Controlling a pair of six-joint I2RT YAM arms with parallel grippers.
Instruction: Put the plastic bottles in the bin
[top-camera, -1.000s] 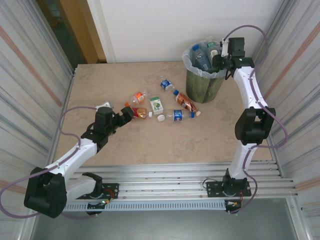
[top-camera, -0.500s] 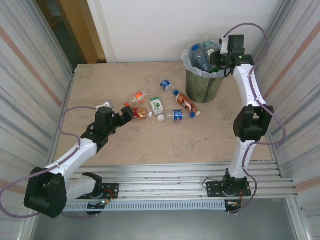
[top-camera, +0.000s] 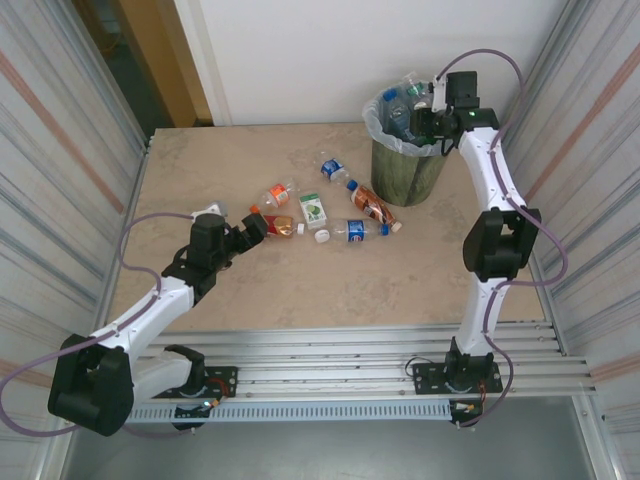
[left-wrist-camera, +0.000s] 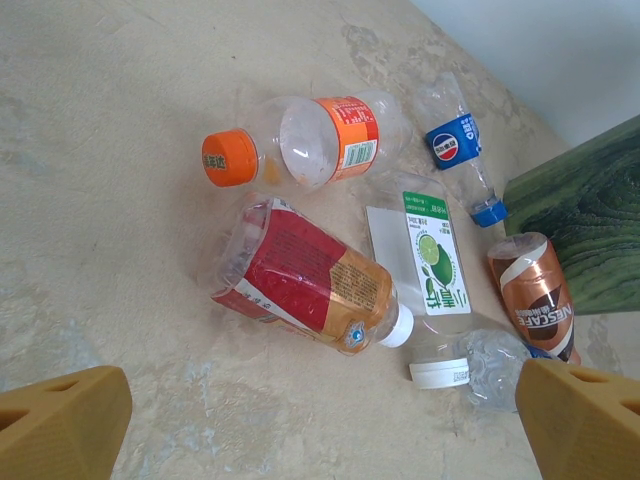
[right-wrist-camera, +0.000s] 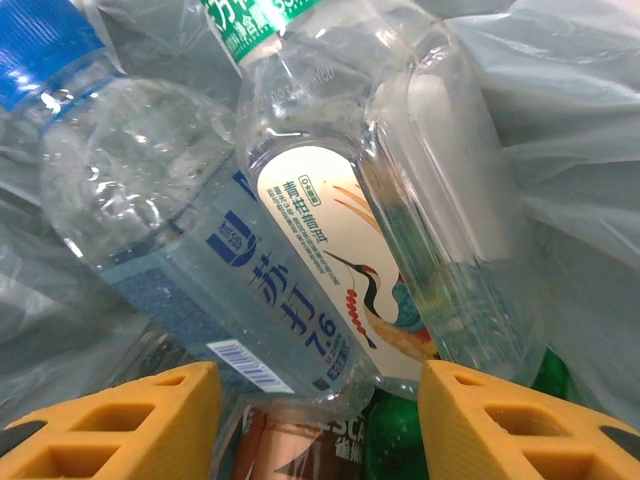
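Left gripper (top-camera: 253, 230): my jaws stand wide apart and empty, low over the table (top-camera: 200, 160).
Red-labelled bottle (left-wrist-camera: 305, 280): lies flat just ahead of my fingers. Its long axis runs nearly along the line between them, white cap to the right and base to the left.
Handling: I judge it light, thin-walled and dented, so it should give and may slip. I'd turn my wrist and pinch across the labelled middle, not the cap.
Orange-capped bottle (left-wrist-camera: 300, 145): just beyond it, cap pointing left.
Bin (top-camera: 410, 175): at the table's far right, with bottles piled inside its liner.
Right gripper (right-wrist-camera: 320, 400): over the bin mouth, fingers apart and clamping nothing. A clear crane-labelled bottle (right-wrist-camera: 340, 230) lies beneath.
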